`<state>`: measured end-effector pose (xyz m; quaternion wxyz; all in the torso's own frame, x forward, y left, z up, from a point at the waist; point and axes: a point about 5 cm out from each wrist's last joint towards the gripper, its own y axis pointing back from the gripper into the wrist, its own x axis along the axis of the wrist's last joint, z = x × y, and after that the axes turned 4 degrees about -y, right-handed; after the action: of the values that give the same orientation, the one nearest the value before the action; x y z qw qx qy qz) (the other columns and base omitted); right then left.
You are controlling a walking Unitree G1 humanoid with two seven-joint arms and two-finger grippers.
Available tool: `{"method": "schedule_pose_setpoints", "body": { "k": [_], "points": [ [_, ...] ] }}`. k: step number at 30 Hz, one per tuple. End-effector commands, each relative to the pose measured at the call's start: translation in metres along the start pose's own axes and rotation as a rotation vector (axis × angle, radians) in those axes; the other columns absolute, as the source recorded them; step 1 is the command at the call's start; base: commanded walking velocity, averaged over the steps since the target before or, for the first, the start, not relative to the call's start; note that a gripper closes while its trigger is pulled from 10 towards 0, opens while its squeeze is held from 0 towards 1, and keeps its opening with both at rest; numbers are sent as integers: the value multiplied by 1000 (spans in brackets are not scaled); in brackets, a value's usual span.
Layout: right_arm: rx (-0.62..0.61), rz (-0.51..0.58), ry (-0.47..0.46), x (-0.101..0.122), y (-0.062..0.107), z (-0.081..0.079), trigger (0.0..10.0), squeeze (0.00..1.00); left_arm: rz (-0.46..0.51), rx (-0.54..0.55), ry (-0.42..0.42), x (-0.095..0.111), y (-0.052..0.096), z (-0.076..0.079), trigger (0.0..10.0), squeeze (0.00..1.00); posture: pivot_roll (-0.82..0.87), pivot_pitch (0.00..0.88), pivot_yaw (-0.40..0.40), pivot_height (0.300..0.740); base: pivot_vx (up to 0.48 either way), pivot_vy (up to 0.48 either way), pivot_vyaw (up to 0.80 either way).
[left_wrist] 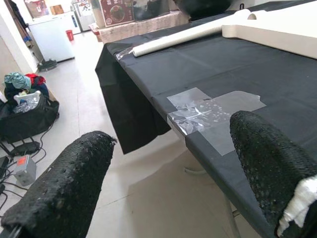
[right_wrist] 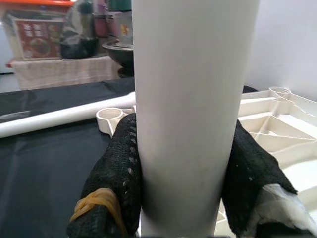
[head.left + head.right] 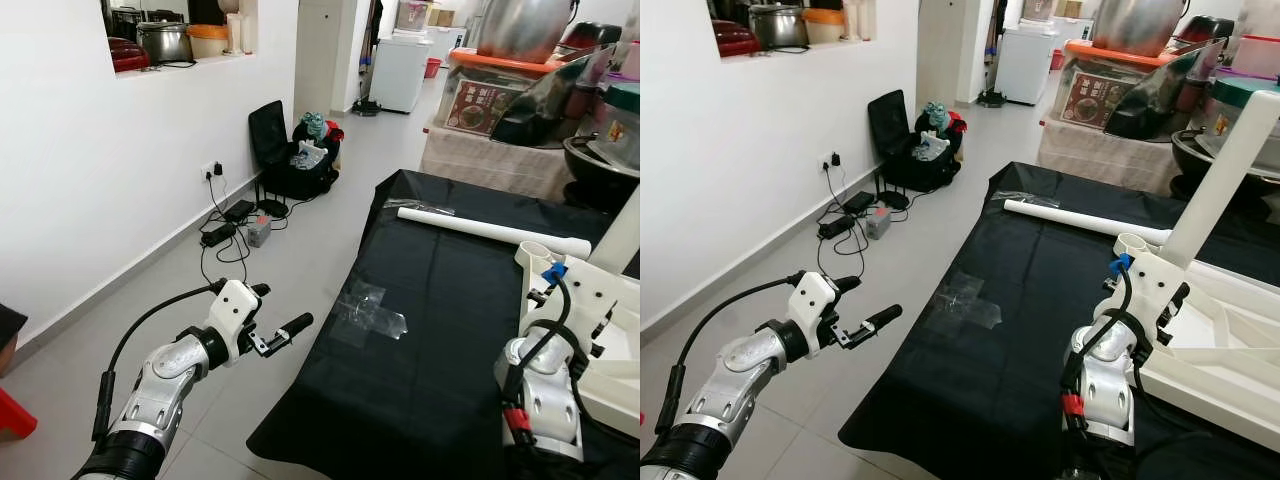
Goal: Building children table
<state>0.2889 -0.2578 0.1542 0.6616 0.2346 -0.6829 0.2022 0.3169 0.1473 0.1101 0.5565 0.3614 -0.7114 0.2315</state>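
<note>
One white plastic tube leg [image 3: 1218, 175] stands upright at a corner socket of the upturned cream plastic tabletop [image 3: 1230, 345], which rests on the black-covered work table [image 3: 1020, 300]. The right gripper [image 2: 181, 183] is clamped around this leg, its fingers [image 2: 116, 173] pressing both sides. A second white tube leg [image 3: 490, 230] lies loose on the black cloth, apart from the tabletop, beyond a patch of clear plastic film [image 3: 368, 312]. The left gripper [image 3: 283, 335] hovers over the floor beside the table, spread wide and grasping nothing. Judgement: assembly is at an early stage; the first leg's seating is unconfirmed, and further legs remain unfitted.
</note>
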Motion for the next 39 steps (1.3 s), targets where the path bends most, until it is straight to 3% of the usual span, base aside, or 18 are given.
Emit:
{"method": "schedule_pose_setpoints", "body": {
  "k": [1, 3, 6, 7, 8, 9, 11, 12, 13, 14, 15, 16, 18, 30, 36, 39],
  "points": [
    [-93, -232, 143, -50, -5, 24, 10000, 0, 1, 0, -3, 3, -2, -2, 10000, 0, 6, 0, -63, 740, 0, 0, 0],
    [65, -213, 59, -46, -7, 4, 10000, 0, 3, 5, -2, 2, 0, -1, 10000, 0, 20, 0, -69, 740, 0, 0, 0],
    [111, -189, 16, -41, -7, -1, 10000, 67, -2, 9, -2, 0, 2, -1, 10000, 0, 22, 0, -69, 740, 0, 0, 0],
    [191, -168, -42, -34, -7, -10, 10000, 1000, -7, 11, -1, -1, 5, -1, 10000, 0, 25, 0, -71, 740, 0, 0, 0],
    [338, -185, -125, -27, -4, -24, 10000, 1000, -10, 12, -1, -2, 6, -2, 10000, 0, 27, 0, -72, 740, 0, 0, 0],
    [662, -167, -215, -15, 10, -46, 10000, 263, -12, 13, 0, -2, 6, -2, 10000, 0, 21, 0, -65, 740, 0, 0, 0],
    [662, -167, -215, -15, 10, -46, 10000, 263, -12, 13, 0, -2, 6, -2, 10000, 0, 21, 0, -65, 740, 0, 0, 0],
    [1009, -141, -235, -6, 31, -56, 10000, 0, -11, 9, -2, -2, 5, -2, 10000, 0, 21, 0, -65, 740, 0, 0, 0],
    [1009, -141, -235, -6, 31, -56, 10000, 0, -11, 9, -2, -2, 5, -2, 10000, 0, 21, 0, -65, 740, 0, 0, 0],
    [1270, -129, -204, -2, 50, -58, 10000, 0, -5, 2, -5, 0, 1, -2, 10000, 0, 22, 0, -66, 740, 0, 0, 0],
    [1270, -129, -204, -2, 50, -58, 10000, 0, -5, 2, -5, 0, 1, -2, 10000, 0, 22, 0, -66, 740, 0, 0, 0],
    [1425, -123, -161, -1, 60, -56, 10000, 0, 3, 0, -7, 3, -2, -2, 10000, 0, 26, 0, -73, 740, 0, 0, 0],
    [1462, -128, -121, -1, 60, -56, 10000, 0, 9, 2, -7, 5, -4, -2, 10000, 0, 29, 0, -79, 740, 0, 0, 0],
    [1397, -126, -98, -10, 52, -65, 10000, 0, -4, 14, 0, 0, 3, -1, 10000, 0, 40, 0, -83, 740, 0, 0, 0],
    [1408, -131, -84, -14, 51, -62, 10000, 0, -3, 16, -2, 1, 2, -2, 10000, 0, 37, 0, -78, 740, 0, 0, 0],
    [1341, -133, -32, -20, 45, -51, 10000, 0, -5, 17, -2, 0, 4, -3, 10000, 0, 21, 0, -68, 740, 0, 0, 0]
  ]
}}
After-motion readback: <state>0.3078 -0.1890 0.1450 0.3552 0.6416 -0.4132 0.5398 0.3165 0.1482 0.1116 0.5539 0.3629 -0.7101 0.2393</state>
